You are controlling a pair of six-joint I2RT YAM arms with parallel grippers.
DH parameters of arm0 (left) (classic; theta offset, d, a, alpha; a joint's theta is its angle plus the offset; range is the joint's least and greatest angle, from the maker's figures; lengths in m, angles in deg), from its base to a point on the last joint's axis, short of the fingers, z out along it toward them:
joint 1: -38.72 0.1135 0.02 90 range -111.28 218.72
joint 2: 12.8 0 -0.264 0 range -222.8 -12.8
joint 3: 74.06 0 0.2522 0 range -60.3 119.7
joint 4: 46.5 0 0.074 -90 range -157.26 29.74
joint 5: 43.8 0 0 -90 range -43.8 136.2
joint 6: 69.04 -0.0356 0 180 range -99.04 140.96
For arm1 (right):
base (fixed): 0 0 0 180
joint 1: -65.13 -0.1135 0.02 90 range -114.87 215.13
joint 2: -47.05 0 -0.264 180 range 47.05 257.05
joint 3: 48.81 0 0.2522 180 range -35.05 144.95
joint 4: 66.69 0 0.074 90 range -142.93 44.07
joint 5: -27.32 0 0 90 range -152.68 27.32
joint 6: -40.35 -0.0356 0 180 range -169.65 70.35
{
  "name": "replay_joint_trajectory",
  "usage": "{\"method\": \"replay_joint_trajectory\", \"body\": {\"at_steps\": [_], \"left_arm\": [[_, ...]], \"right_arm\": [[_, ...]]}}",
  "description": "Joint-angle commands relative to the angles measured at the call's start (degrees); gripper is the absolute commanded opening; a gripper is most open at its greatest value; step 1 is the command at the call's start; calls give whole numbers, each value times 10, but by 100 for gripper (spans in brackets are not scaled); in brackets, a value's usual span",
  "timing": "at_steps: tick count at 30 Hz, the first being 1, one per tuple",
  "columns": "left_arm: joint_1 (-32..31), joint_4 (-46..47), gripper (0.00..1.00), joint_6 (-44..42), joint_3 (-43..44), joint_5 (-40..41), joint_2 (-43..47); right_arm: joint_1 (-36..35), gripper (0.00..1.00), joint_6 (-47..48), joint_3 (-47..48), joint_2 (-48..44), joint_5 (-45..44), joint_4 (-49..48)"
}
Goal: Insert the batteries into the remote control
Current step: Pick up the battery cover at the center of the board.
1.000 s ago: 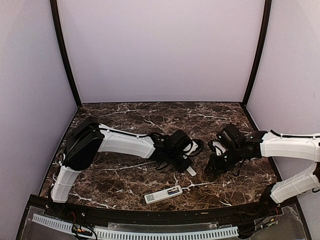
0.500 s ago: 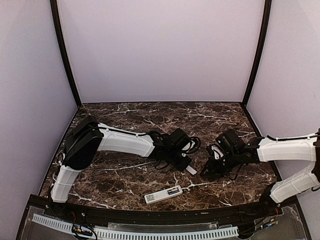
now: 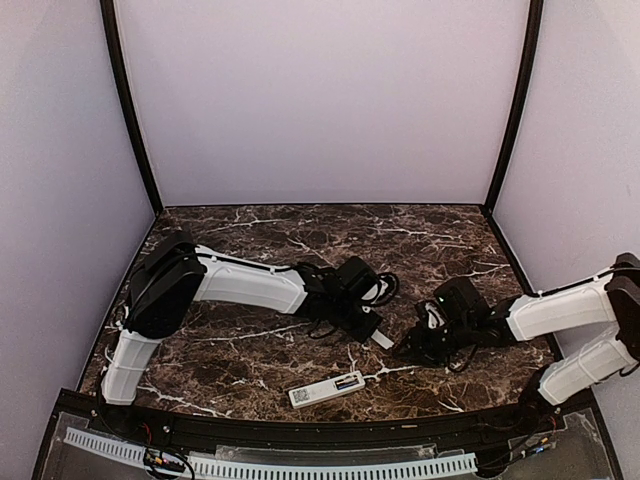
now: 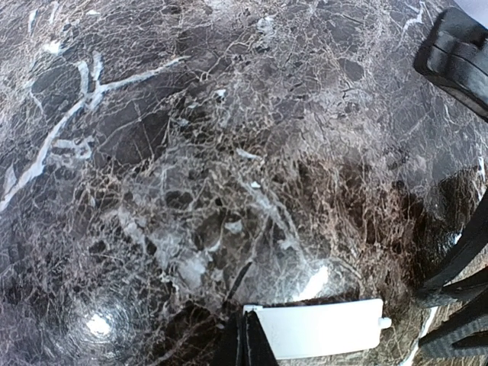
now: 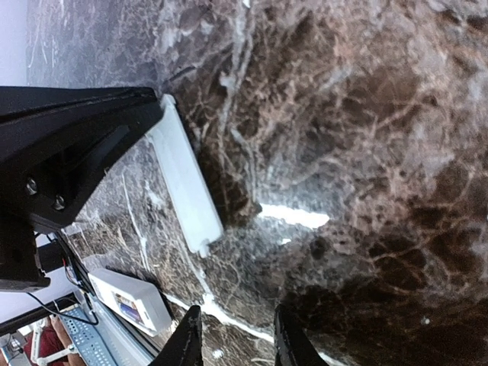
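Top external view: the left gripper point(image 3: 374, 335) is closed on 1 end of a small flat white lid point(image 3: 383, 341), which sticks out from its tips toward the right gripper point(image 3: 405, 350). The 2 grippers face each other low over the marble table point(image 3: 260, 230), the right one just beyond the lid's free end. The remote control point(image 3: 327, 388) lies flat on the table, nearer the arm bases than both grippers, closer to the left gripper and touching neither. A dark bluish patch shows near the end of it that lies toward the right gripper, too small to make out.

Left wrist view: the 2 fingers point(image 4: 245, 347) are pressed together on the lid's point(image 4: 320, 328) near edge. The lid hangs level just above the table, and a small tab sits on its far end. Black parts of the right gripper stand just past that end.

Right wrist view: this gripper's 2 fingertips point(image 5: 187, 339) stand apart with only bare marble between them. Ahead of them the lid point(image 5: 187, 183) projects from the left gripper's black tip. The remote control point(image 5: 130, 301) lies off to 1 side of the fingertips, on the table.
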Motion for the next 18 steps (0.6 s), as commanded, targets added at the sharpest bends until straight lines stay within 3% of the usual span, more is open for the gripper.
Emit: {"method": "replay_joint_trajectory", "body": {"at_steps": [1,18], "left_arm": [[14,-120,0,3,-45,16,-45],[19,-113,0,-3,-50,16,-46]], "right_arm": [[6,30,-52,-19,29,8,-105],[21,32,-101,-44,104,2,-220]]}}
